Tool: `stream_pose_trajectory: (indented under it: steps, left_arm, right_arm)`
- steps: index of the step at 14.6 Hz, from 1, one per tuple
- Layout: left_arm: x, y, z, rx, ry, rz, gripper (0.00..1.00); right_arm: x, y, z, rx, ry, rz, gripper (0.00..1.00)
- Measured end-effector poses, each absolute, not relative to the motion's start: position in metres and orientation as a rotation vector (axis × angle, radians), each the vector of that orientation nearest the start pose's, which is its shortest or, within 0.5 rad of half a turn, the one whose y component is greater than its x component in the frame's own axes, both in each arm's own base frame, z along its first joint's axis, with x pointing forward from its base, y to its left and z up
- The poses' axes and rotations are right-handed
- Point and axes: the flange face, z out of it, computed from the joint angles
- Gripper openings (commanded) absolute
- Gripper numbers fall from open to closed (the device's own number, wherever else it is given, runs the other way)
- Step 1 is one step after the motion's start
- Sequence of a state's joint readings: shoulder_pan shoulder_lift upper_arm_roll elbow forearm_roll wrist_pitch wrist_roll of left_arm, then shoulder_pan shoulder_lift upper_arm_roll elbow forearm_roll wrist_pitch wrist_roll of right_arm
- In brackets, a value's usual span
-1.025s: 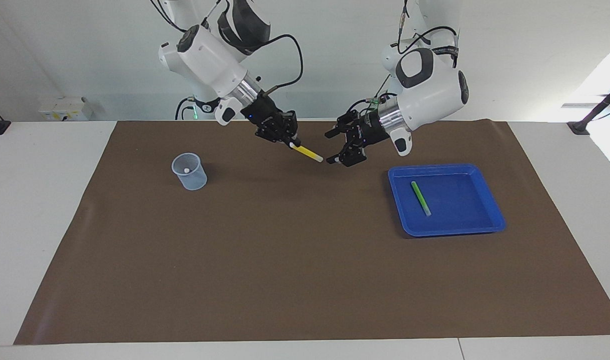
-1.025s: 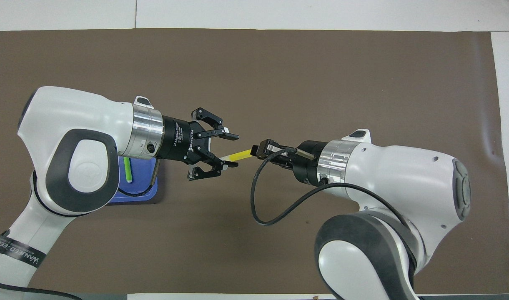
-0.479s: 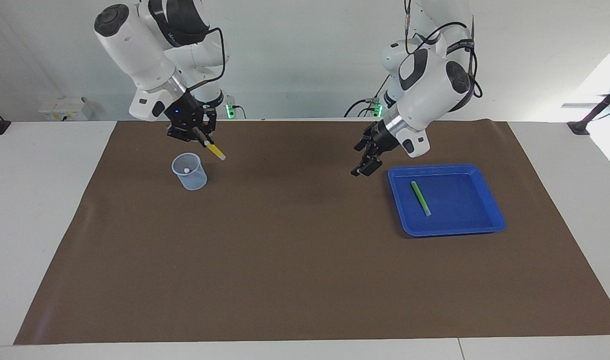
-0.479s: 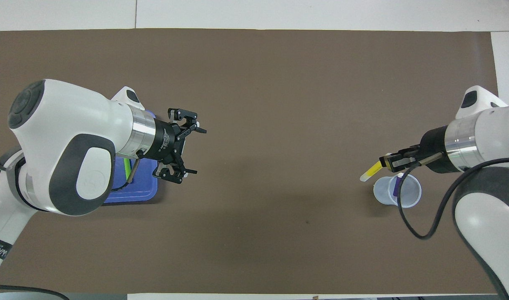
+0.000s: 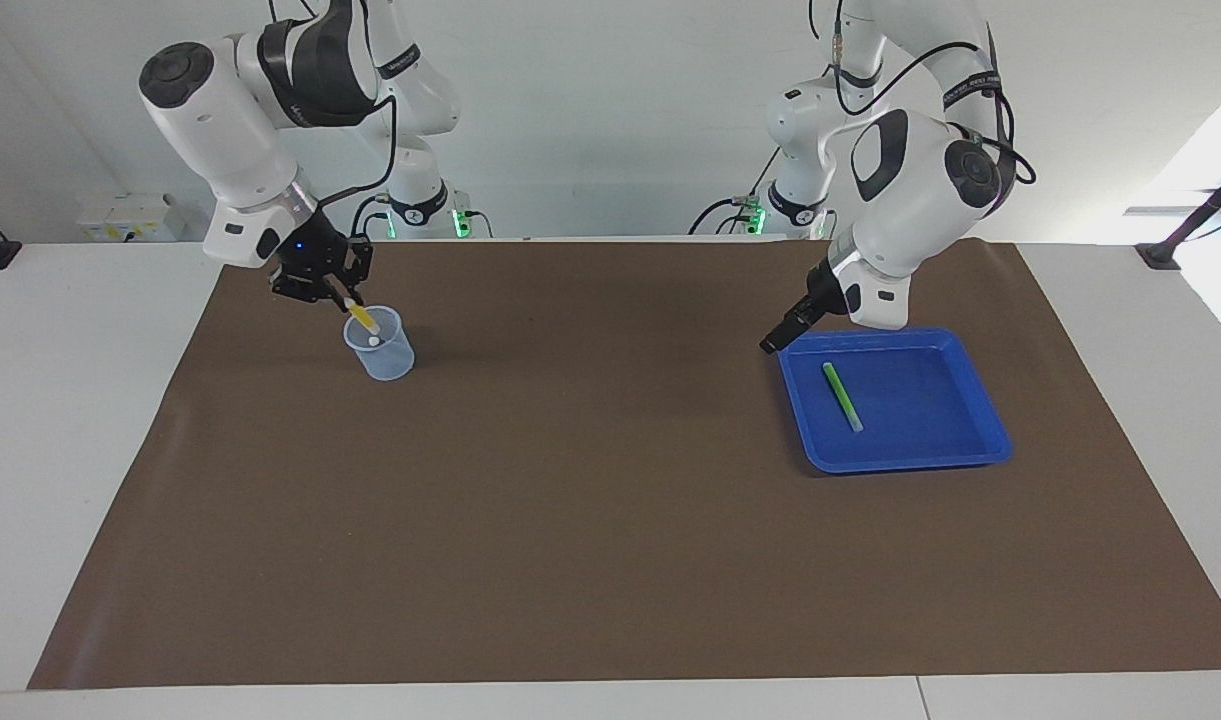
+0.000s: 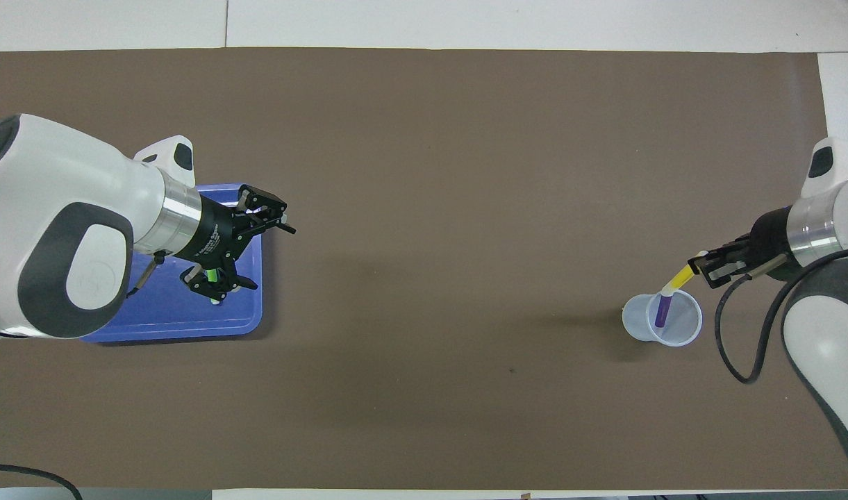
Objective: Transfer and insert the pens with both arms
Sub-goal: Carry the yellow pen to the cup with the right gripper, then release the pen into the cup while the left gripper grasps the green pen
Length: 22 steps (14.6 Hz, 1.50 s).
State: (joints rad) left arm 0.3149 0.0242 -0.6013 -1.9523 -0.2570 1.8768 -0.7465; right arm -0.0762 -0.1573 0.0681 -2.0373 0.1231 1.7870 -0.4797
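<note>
My right gripper [image 5: 346, 297] is shut on the yellow pen [image 5: 363, 318] and holds it tilted, pale end down, at the mouth of the clear cup [image 5: 380, 350]. In the overhead view the right gripper [image 6: 697, 267] holds the yellow pen [image 6: 679, 279] over the cup [image 6: 639, 323], and the purple pen [image 6: 663, 310] stands inside it. The green pen [image 5: 842, 396] lies in the blue tray [image 5: 930, 410]. My left gripper [image 5: 770, 344] is open and empty over the tray's edge. From overhead the left gripper [image 6: 271, 257] partly covers the green pen [image 6: 212, 278].
A brown mat [image 5: 590, 520] covers most of the white table. The cup stands toward the right arm's end, the tray [image 6: 173, 326] toward the left arm's end. Two small arm bases with green lights [image 5: 458, 222] stand at the robots' edge.
The right gripper carried the yellow pen from over the mat's middle to the cup and tipped it pale end down. The left gripper, open, drew back to over the tray.
</note>
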Motion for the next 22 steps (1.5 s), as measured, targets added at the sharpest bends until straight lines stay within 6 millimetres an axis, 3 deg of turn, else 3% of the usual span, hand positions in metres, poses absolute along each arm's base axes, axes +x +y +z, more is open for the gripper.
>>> stream_pose_trajectory:
  steps: [4,9,11,12,14,15,17,20,22]
  left_arm:
    - [0.528,-0.141,0.428,-3.157,-0.248,0.247,1.0]
    - [0.527,-0.106,0.367,-3.114,0.051,0.18,1.0]
    - [0.523,-0.098,0.351,-3.118,0.071,0.147,0.99]
    - [0.521,-0.096,0.343,-3.124,0.077,0.133,0.97]
    - [0.517,-0.094,0.328,-3.131,0.088,0.113,0.91]
    - [0.516,-0.094,0.323,-3.132,0.092,0.116,0.89]
    - [0.517,-0.094,0.314,-3.139,0.105,0.104,0.83]
    - [0.518,-0.094,0.302,-3.152,0.111,0.114,0.62]
    - [0.519,-0.093,0.3,-3.155,0.108,0.11,0.54]
  right_arm:
    - [0.495,0.009,0.485,-2.934,-0.651,0.141,0.0]
    - [0.493,0.01,0.474,-2.944,-0.651,0.108,0.0]
    - [0.488,0.012,0.466,-2.946,-0.655,0.106,0.15]
    - [0.486,0.013,0.464,-2.947,-0.656,0.104,0.3]
    - [0.484,0.013,0.463,-2.949,-0.657,0.1,0.95]
    - [0.484,0.013,0.464,-2.949,-0.658,0.098,1.0]
    - [0.485,0.013,0.468,-2.952,-0.658,0.085,1.0]
    - [0.489,0.018,0.493,-2.931,-0.649,0.052,1.0]
    - [0.492,0.029,0.511,-2.865,-0.575,0.023,1.0]
